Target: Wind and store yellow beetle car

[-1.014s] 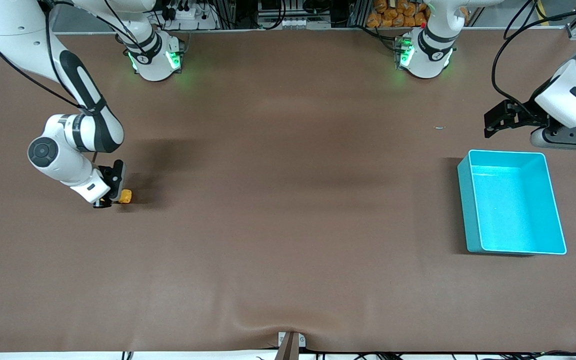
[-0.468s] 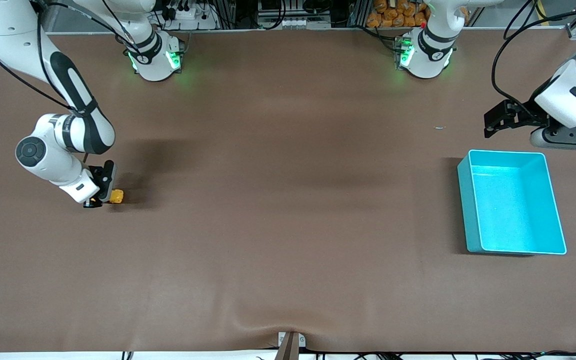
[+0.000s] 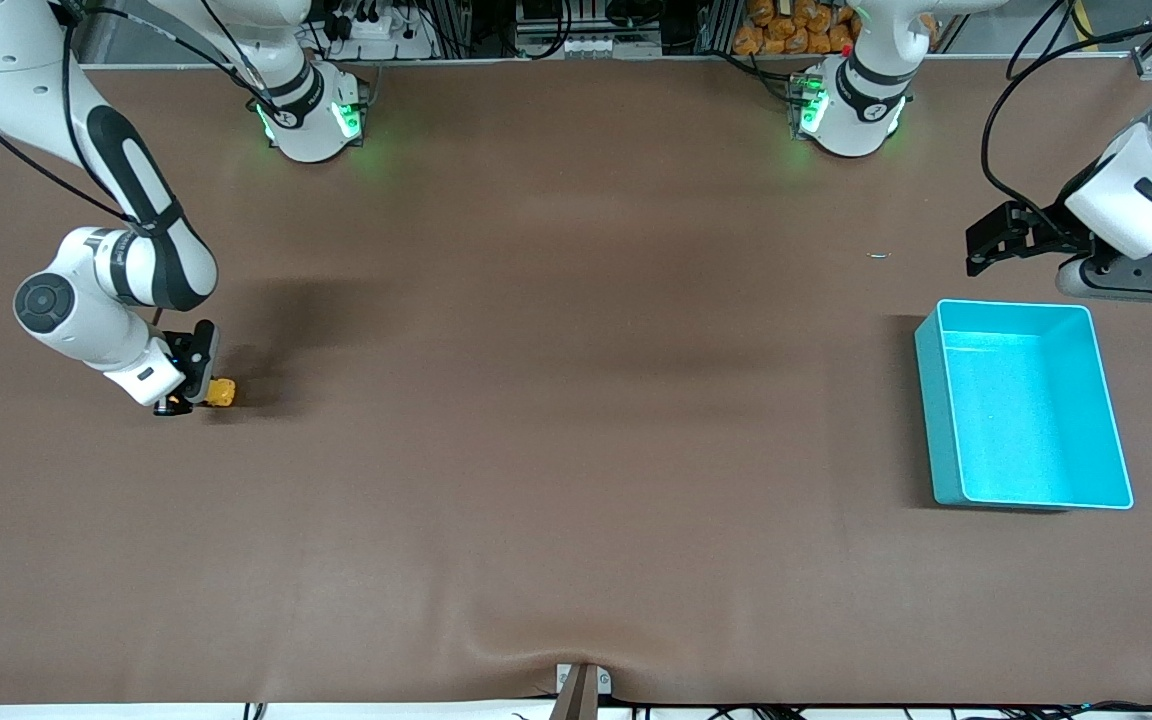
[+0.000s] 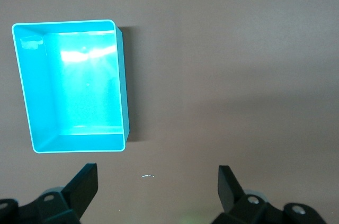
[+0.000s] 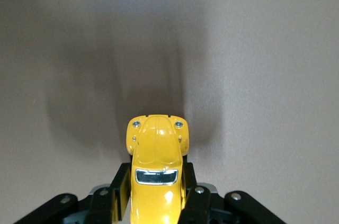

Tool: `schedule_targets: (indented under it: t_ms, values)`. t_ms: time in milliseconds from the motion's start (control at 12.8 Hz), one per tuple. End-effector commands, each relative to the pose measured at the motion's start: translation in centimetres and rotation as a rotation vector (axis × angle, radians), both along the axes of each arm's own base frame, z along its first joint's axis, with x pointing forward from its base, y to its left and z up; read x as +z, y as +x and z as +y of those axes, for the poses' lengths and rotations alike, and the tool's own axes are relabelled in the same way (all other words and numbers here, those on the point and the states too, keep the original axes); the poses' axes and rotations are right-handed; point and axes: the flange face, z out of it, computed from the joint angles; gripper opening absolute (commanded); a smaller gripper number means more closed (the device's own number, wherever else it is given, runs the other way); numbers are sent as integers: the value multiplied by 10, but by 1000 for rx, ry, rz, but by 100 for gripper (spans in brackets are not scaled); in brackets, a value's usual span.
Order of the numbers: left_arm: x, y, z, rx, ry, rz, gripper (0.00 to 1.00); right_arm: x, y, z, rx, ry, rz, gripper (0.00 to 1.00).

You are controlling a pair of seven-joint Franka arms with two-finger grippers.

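Gripping the yellow beetle car (image 3: 222, 392) from both sides, the right gripper (image 3: 198, 388) sits low at the right arm's end of the table (image 3: 576, 400), its two fingers (image 5: 119, 191) closed in against the car's flanks. In the right wrist view the car (image 5: 157, 168) points away from the wrist, its rounded hood and two small headlights clear of the fingertips and its windscreen between them; whether its wheels touch the brown surface cannot be told from either view. A soft shadow lies on the cloth just past the car's nose. The teal bin (image 3: 1026, 405) stands well apart from the car, at the left arm's end of the table, upright and open-topped, with nothing visible inside it but glare on its floor. The stretch of brown table between car and bin is bare of objects, apart from a tiny pale speck (image 3: 879, 255) lying farther from the front camera than the bin, near the left arm. The left gripper (image 3: 998, 240) waits high in the air over the table, beyond the bin from the front camera, its fingers (image 4: 85, 184) spread wide and holding nothing; its wrist view looks down on the bin (image 4: 71, 83) and the same speck (image 4: 148, 176).
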Motion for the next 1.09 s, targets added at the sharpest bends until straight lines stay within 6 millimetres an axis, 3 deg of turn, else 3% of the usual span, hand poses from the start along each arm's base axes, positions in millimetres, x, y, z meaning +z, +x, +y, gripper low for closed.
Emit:
schedule_targets:
  t_ms: [0, 78, 234, 312, 624, 858, 1014]
  values:
    - [1, -8, 4, -13, 23, -2, 100, -50, -2, -16, 25, 7, 48, 31]
    - [0, -9, 3, -13, 23, -2, 100, -46, 2, -19, 22, 4, 39, 39]
    - [0, -9, 3, -12, 21, -7, 100, -34, 16, -20, 18, 6, 66, 75]
    - [0, -8, 3, -12, 21, -8, 100, -21, 27, -24, 18, 7, 91, 100]
    - [0, -14, 3, -12, 23, -17, 100, 52, 79, -15, 40, 25, 188, 100]
    - [-6, -20, 2, -14, 26, -30, 100, 92, 95, -18, 20, 36, 234, 100]
    - [-6, -20, 3, -13, 26, -29, 100, 111, 100, -20, -49, 137, 216, 100]
